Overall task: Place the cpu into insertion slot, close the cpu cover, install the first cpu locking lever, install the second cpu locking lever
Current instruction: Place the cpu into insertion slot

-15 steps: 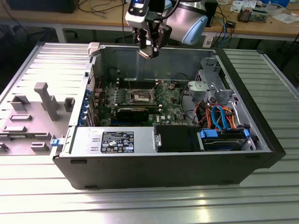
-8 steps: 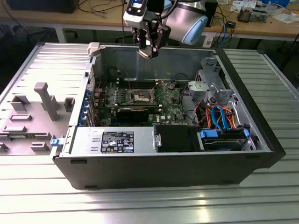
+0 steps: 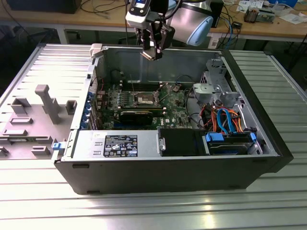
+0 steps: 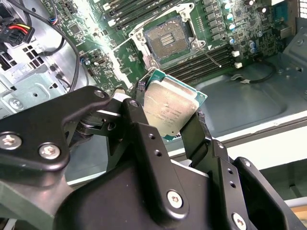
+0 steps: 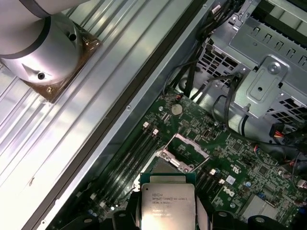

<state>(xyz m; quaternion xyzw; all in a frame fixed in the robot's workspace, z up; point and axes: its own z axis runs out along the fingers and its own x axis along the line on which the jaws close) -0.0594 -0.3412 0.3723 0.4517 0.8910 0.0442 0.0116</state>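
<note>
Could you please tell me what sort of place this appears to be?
Probably a robotics lab or electronics workshop: an open computer case lies on a ribbed metal table, a wooden workbench strewn with cables stands behind, and the gripper holds the cpu above the green circuit board.

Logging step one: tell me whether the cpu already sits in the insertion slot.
No; the gripper holds the cpu in the air, and the insertion slot lies empty.

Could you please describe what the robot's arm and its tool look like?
The arm has a smooth, rounded, light-grey housing. The tool is matte black, built of flat angular linkage bars pinned with silver screws, and it ends in two narrow black fingers. A white module sits above it.
</note>
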